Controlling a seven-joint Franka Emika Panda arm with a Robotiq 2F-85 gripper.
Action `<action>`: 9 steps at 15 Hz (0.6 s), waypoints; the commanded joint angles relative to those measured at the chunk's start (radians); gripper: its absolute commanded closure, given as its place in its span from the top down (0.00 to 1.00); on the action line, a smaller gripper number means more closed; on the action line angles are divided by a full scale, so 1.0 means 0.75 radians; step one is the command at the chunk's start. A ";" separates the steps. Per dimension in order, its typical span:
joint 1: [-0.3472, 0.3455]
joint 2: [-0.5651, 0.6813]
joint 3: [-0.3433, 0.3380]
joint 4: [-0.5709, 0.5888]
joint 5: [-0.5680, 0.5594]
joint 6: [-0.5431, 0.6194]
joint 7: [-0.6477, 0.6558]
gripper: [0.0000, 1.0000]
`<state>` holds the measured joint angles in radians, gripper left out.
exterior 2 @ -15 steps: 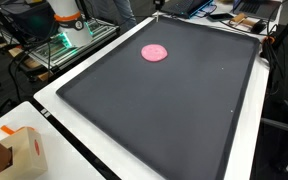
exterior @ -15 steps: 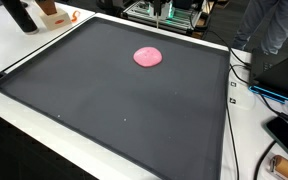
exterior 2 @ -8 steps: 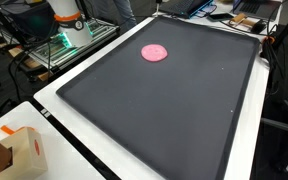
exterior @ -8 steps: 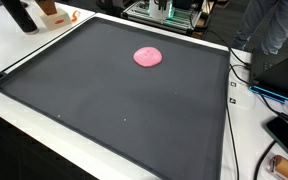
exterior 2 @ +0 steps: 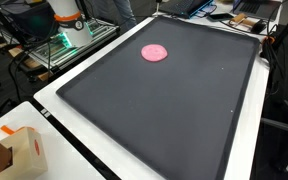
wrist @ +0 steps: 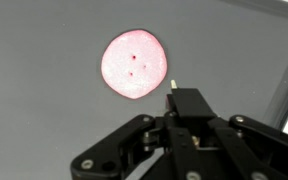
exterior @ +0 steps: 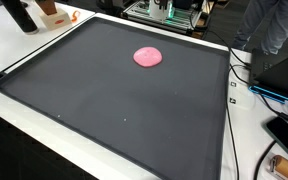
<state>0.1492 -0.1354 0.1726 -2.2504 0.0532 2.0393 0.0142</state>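
A round, flat pink disc with small dark dots lies on a big dark mat. It shows in both exterior views, towards the mat's far end. In the wrist view my gripper hangs above the mat, just beside the disc and apart from it. Its black fingers are nearly closed. A tiny pale tip sticks out at the fingertips; I cannot tell what it is. The gripper is out of view in the second exterior view.
The dark mat covers a white table. A cardboard box stands at one corner. The robot base and cables lie around the table.
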 commanded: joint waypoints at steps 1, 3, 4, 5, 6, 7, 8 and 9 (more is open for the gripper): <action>0.006 0.001 -0.005 0.002 -0.001 -0.003 0.001 0.13; 0.006 0.001 -0.005 0.002 -0.001 -0.003 0.001 0.13; 0.006 0.001 -0.005 0.002 -0.001 -0.003 0.001 0.13; 0.006 0.001 -0.005 0.002 -0.001 -0.003 0.001 0.03; -0.001 0.007 -0.018 0.010 0.022 -0.004 -0.013 0.03; -0.012 0.011 -0.034 0.015 0.040 0.000 -0.029 0.03; -0.019 0.016 -0.049 0.020 0.060 -0.003 -0.053 0.03; -0.028 0.022 -0.067 0.025 0.073 -0.003 -0.094 0.03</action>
<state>0.1436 -0.1335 0.1566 -2.2472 0.0673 2.0401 0.0089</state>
